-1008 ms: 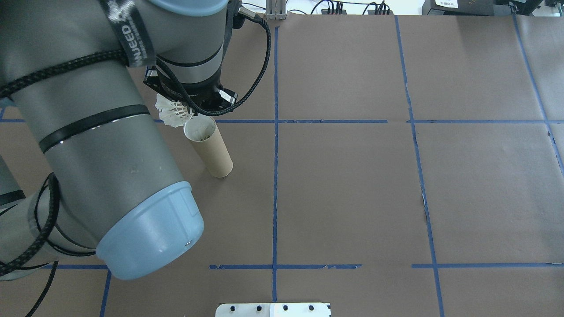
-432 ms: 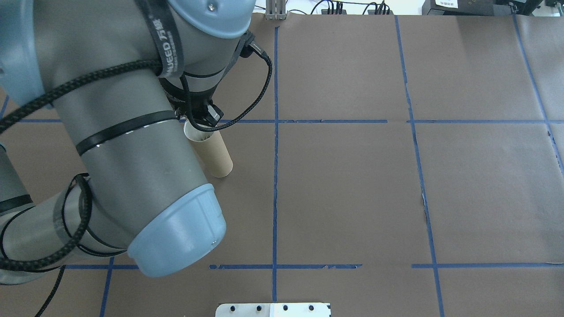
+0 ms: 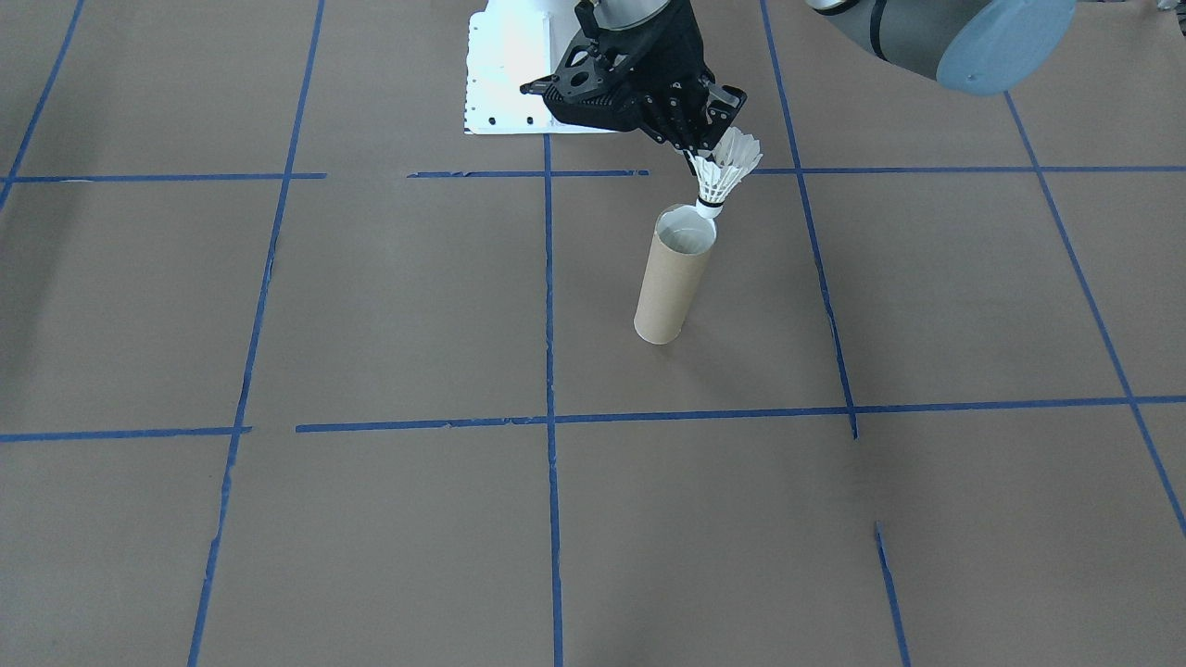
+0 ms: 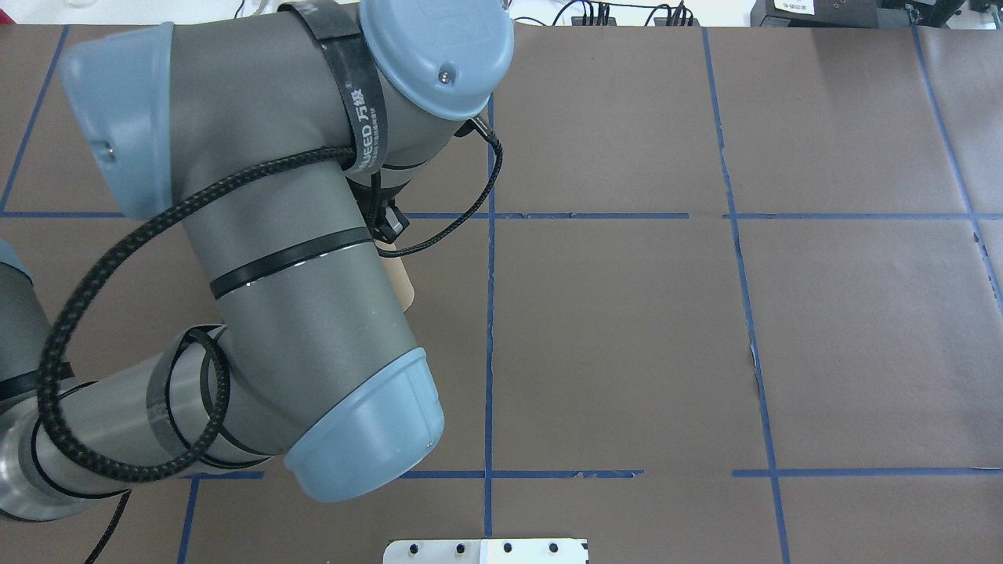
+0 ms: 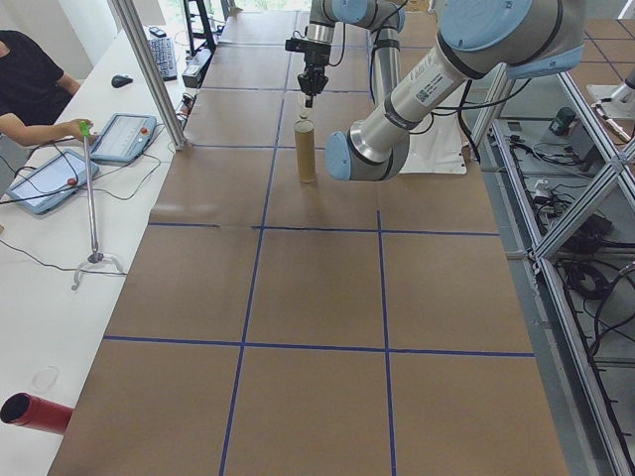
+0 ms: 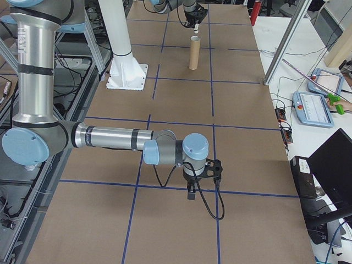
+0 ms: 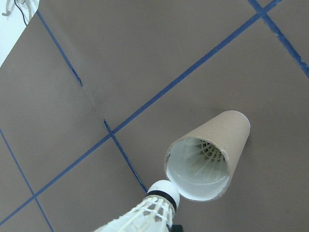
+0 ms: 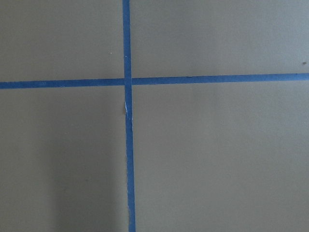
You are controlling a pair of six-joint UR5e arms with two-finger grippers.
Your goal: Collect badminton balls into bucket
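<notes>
Left arm has swung over the tube: a second ago the overhead view showed the shuttlecock beside the tube mouth at left-centre of the frame, now the arm's bulk hides mouth and shuttlecock, leaving only a sliver of the bucket (image 4: 401,280). In the front-facing view the left gripper (image 3: 706,148), upper centre, is clamped on the feather skirt of the shuttlecock (image 3: 723,170), cork tip down, slightly tilted, tip right at the far rim of the bucket (image 3: 674,276), which stands upright on the tabletop (image 3: 371,306). Left wrist view: cork sits at the lower-left edge of the mouth, not centred over it; touching the rim or just above, cannot tell. Feathers of another shuttlecock (image 7: 208,153) already show deep inside the tube. Judgement: carry step nearly over, insertion step is next; tip needs a small shift toward the mouth centre before release, else it may catch the rim or tip the light tube. Right gripper (image 6: 191,193) hangs low over bare tabletop, lower centre of the right side view, well apart from the tube; apart or together, cannot tell.
</notes>
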